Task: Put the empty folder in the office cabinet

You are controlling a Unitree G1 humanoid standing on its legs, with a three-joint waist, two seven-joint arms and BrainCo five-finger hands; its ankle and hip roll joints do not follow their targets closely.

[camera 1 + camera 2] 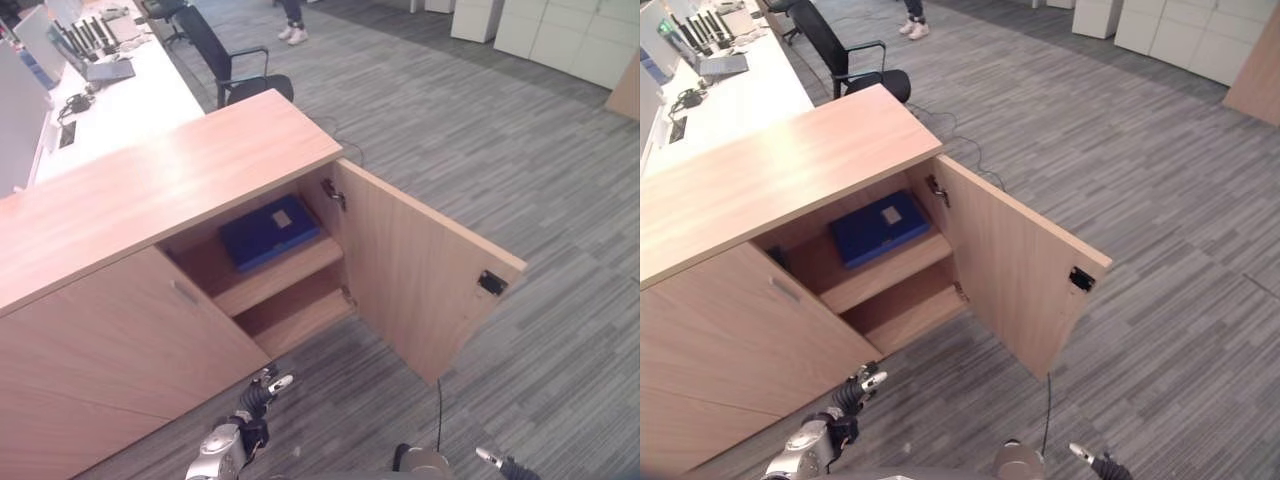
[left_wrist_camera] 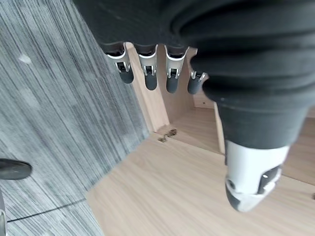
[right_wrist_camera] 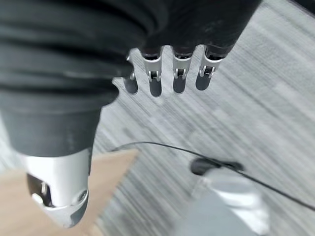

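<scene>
A blue folder lies flat on the upper shelf inside the wooden office cabinet, whose right door stands wide open. My left hand hangs low in front of the closed left door, well below the folder, with its fingers straight and nothing in them. My right hand shows at the bottom edge on the right, below the open door; its fingers are relaxed and hold nothing.
A lower shelf sits beneath the folder. Behind the cabinet runs a white desk with laptops and cables, and a black office chair stands beside it. A person's shoes show at the far top. Grey carpet spreads to the right.
</scene>
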